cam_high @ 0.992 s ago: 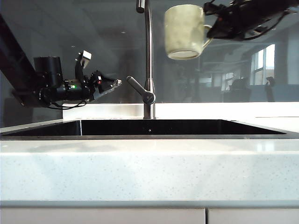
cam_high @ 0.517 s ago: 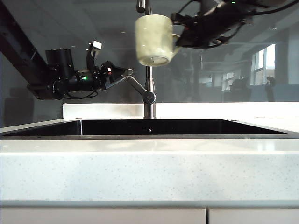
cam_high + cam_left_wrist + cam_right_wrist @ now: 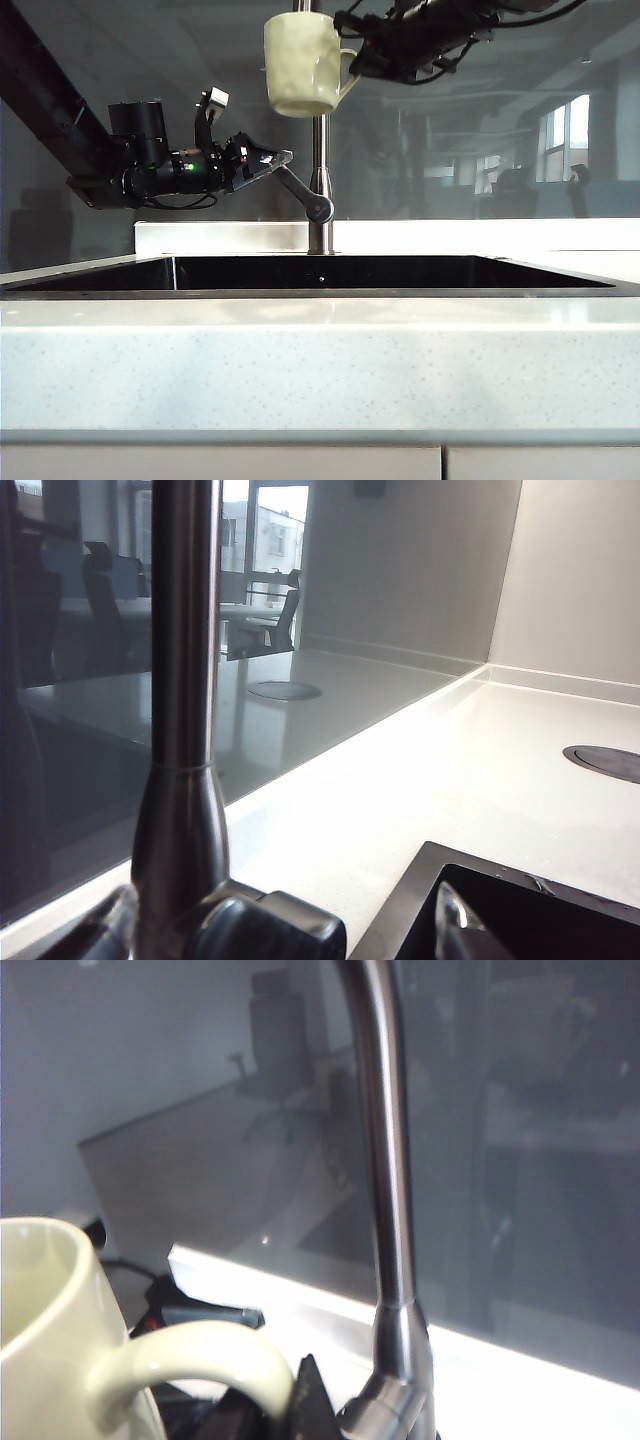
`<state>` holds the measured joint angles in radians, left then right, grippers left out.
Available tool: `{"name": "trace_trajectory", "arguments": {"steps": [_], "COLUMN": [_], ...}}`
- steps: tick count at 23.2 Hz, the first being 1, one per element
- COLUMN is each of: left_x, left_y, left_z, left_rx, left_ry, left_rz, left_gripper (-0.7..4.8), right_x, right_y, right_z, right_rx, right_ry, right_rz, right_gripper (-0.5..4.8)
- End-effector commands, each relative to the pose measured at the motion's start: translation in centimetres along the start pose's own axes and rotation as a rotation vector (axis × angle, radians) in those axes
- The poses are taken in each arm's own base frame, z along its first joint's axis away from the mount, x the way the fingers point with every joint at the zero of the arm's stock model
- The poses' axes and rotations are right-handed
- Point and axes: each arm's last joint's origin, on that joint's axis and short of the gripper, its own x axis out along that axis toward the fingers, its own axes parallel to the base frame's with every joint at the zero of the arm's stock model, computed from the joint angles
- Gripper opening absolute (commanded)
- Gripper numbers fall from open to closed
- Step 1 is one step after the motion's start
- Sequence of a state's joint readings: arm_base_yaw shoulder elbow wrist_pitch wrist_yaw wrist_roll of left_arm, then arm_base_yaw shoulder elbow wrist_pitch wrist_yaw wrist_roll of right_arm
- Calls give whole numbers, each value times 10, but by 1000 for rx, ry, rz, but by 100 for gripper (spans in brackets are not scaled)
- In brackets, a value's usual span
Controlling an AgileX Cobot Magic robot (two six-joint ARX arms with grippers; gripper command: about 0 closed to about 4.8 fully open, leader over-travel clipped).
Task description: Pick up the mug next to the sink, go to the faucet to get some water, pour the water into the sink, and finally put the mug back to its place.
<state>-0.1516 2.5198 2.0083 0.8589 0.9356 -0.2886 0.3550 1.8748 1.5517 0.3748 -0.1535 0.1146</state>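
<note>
Above, right gripper (image 3: pixel 352 62) pinching the handle of the mug (image 3: pixel 300 64), mug raised upright beside the top of the faucet (image 3: pixel 319 150), high over the sink (image 3: pixel 320 272), left gripper (image 3: pixel 272 160) spread wide at the faucet's lever handle (image 3: pixel 300 192), white counter (image 3: pixel 320 360) surrounding the sink
</note>
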Motion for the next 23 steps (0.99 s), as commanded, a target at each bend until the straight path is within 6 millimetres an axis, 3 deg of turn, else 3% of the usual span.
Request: {"name": "trace_trajectory", "arguments": {"steps": [1,10,17,23], "left_x": [4,9,7,7], "left_y": [-3,-8,-13,-11], "left_z": [5,1,1,1], "left_rx": [16,-29,-70,-36], "left_ry": [-7,33,80,55], "left_rz": [-24,-100,-257,-191], "left_gripper": [382,371,371,372], "right_x": [-3,-3,-3,-3], "right_y": [4,5,5,4], "right_z": [27,34,35,35], "right_rx": [-8,-41,-42,-43], "right_ry": [-124,-144,-146,-147], "right_rz": [10,10,7,-8], "right_gripper": [-5,-5,-5,-5]}}
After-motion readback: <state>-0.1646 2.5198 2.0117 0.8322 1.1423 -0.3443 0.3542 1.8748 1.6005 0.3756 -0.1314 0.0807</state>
